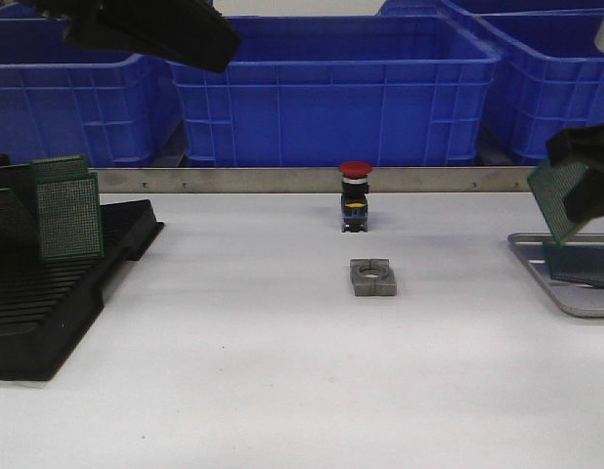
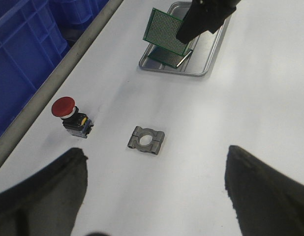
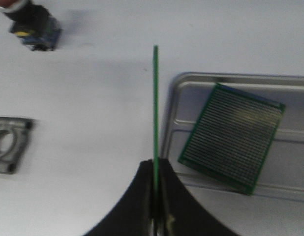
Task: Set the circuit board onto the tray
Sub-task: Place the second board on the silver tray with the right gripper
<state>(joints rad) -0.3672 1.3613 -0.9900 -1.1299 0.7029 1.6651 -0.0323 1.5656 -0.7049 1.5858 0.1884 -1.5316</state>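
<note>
The silver-grey tray (image 1: 533,252) lies at the table's right edge with one green circuit board (image 1: 581,264) flat in it. My right gripper (image 1: 587,191) is shut on a second green circuit board (image 1: 556,200) and holds it tilted above the tray's left end. In the right wrist view this board (image 3: 155,98) shows edge-on between the shut fingers (image 3: 142,196), over the tray's rim (image 3: 167,132); the lying board (image 3: 231,137) is beside it. My left gripper (image 2: 156,160) is open and empty, high above the table's left part.
A black slotted rack (image 1: 48,313) at the left holds upright green boards (image 1: 69,215). A red push-button (image 1: 356,195) and a grey metal clamp block (image 1: 372,277) sit mid-table. Blue bins (image 1: 331,88) stand behind a metal rail (image 1: 234,180).
</note>
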